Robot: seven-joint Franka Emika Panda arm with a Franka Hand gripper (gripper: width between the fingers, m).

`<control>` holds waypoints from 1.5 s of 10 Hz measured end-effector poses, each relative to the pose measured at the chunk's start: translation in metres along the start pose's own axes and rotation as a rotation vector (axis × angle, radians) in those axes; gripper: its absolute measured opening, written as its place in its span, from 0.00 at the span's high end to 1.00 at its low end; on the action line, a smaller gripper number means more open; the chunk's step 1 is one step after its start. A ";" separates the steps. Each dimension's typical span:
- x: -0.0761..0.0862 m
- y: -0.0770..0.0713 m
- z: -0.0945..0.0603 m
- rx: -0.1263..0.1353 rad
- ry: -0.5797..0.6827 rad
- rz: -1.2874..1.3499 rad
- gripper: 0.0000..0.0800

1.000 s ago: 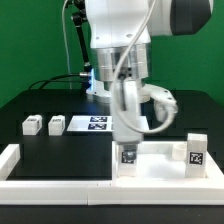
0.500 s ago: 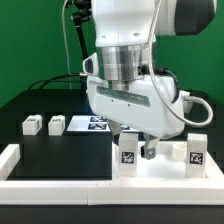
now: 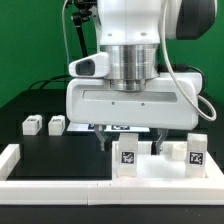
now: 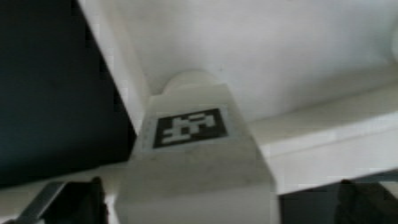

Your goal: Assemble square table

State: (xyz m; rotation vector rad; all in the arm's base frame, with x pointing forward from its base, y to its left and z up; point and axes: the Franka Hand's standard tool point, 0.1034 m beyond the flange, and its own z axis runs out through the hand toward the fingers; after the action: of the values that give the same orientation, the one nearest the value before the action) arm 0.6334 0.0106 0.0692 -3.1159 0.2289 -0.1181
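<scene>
Where a green wall (image 3: 30, 50) closes off the room, the black tabletop (image 3: 60, 145) carries, from the exterior view's left, one loose leg (image 3: 30, 125), a second loose leg (image 3: 56, 124), then the marker board (image 3: 97, 122). Along the front runs the border rail (image 3: 50, 172). Rightmost lies the square table (image 3: 165, 170). Above it the gripper (image 3: 133, 140) hangs with fingers spread wide, flanking an upright tagged leg (image 4: 192, 127), seemingly without touching.

White glossy arm (image 3: 140, 25) with rounded housings, dark grey joint cap high on the exterior view's right, grey ribbed cylindrical wrist collar (image 3: 133, 62), wide white box-shaped gripper (image 3: 132, 140) with grey strip across its front face, short dark fingers (image 3: 108, 141), thin grey cable (image 3: 190, 75) arcing beside the wrist
</scene>
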 end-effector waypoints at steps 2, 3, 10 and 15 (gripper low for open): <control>0.001 0.002 0.000 0.000 0.004 0.014 0.20; 0.001 0.002 0.000 0.002 0.004 0.040 0.20; 0.000 0.008 0.000 -0.002 0.000 0.633 0.63; -0.004 0.018 0.002 0.042 -0.055 1.280 0.63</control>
State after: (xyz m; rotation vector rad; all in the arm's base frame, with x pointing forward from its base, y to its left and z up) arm 0.6273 -0.0064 0.0669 -2.3026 1.9876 -0.0050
